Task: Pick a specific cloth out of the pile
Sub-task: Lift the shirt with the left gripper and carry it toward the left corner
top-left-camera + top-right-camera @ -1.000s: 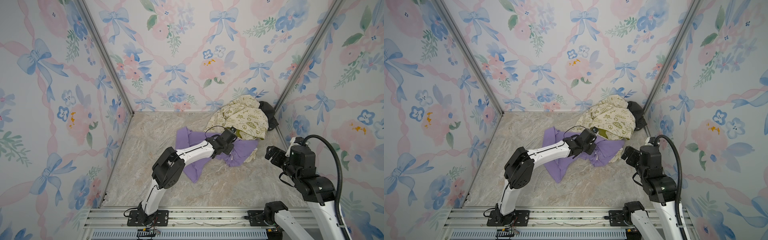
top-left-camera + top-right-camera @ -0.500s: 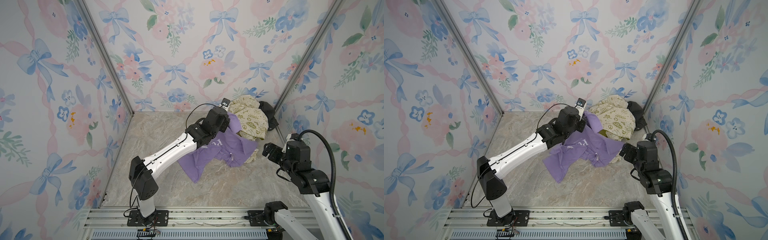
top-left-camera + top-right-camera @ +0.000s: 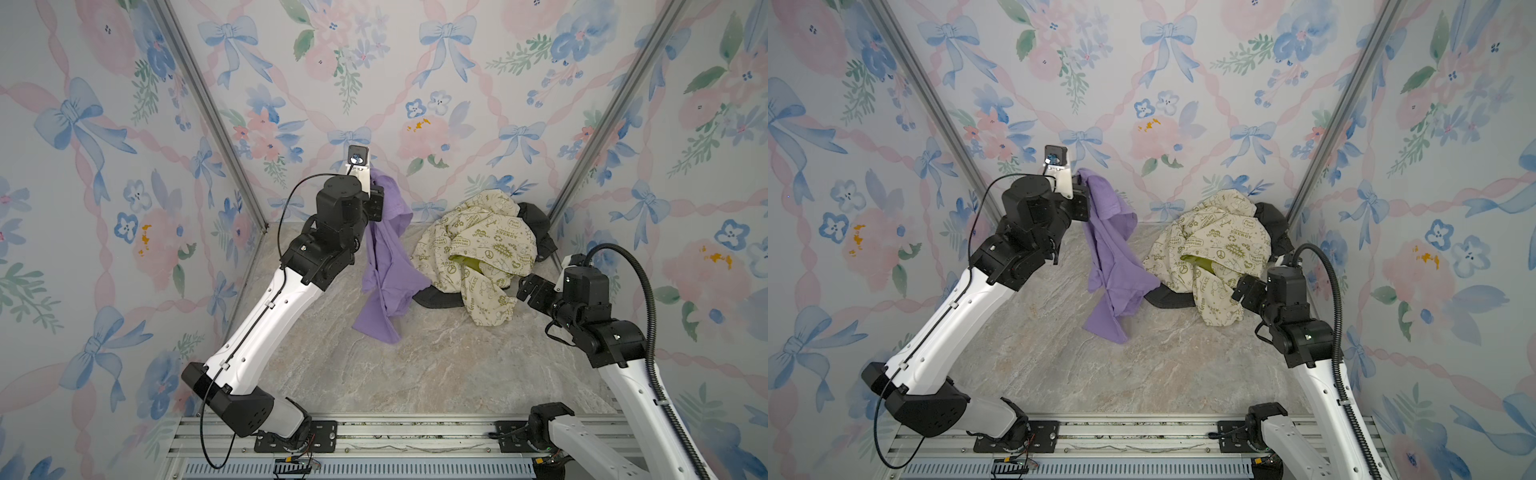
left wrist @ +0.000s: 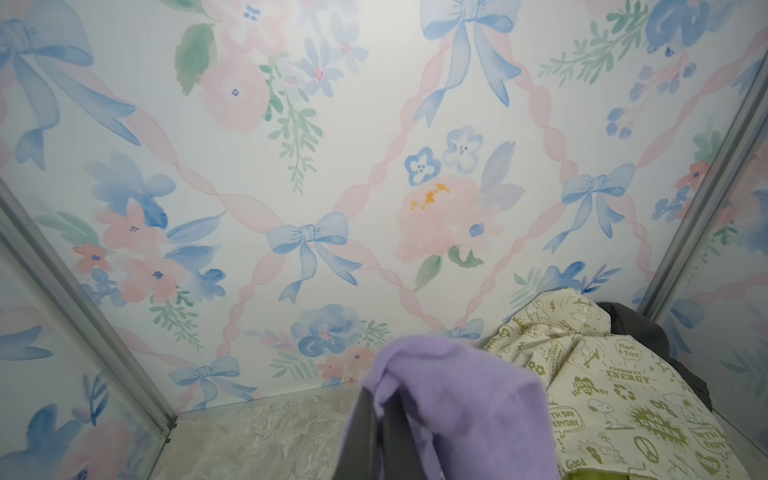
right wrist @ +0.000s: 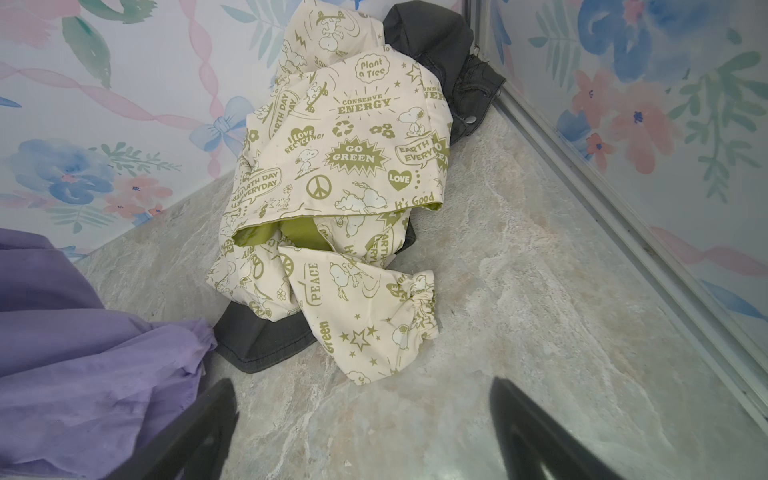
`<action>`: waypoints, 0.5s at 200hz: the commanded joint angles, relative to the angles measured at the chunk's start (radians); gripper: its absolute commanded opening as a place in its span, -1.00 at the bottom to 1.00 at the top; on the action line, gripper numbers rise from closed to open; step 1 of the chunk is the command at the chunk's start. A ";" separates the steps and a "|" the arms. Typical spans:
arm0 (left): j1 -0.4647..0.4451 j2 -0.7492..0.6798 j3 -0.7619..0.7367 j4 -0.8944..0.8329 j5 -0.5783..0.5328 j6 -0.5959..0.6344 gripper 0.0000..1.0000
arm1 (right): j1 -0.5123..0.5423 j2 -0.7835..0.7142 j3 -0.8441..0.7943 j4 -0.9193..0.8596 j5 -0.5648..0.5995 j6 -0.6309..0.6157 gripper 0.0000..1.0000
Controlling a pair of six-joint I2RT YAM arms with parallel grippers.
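Left gripper (image 3: pixel 376 204): you have it clamped tight on the top edge of the cloth (image 3: pixel 390 266), high up near the back wall. In the left wrist view the lilac fabric drapes over its fingers (image 4: pixel 359 432).
Right gripper (image 3: pixel 527 289): its jaws stand wide apart with nothing between them. It hovers well above the table, just beside the near edge of the pile (image 3: pixel 478 245), and faces it.
Cloth: it hangs from your left gripper in one long drape. Its lower end lies on the table (image 3: pixel 415 365), to the left of the pile in both top views.
Pile: the cream cloth (image 5: pixel 345 166) sits on the dark grey cloth (image 5: pixel 436 37) in the back right corner. A dark grey edge pokes out towards the lilac fabric, and you cannot tell whether the two touch or only lie side by side.
Step in hand: this looks like the lift that separates the cloth. By the look of it, most of the cloth is already free of the heap.
Next move: carry your left gripper away from the pile, towards the open table, until the trailing end clears. Watch that dark grey edge. If it drags along, your free right gripper is well placed to pin the heap down.
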 commanded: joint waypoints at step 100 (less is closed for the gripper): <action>0.306 0.217 0.113 0.048 0.223 -0.091 -1.00 | 0.006 0.156 0.099 0.105 -0.084 0.029 0.94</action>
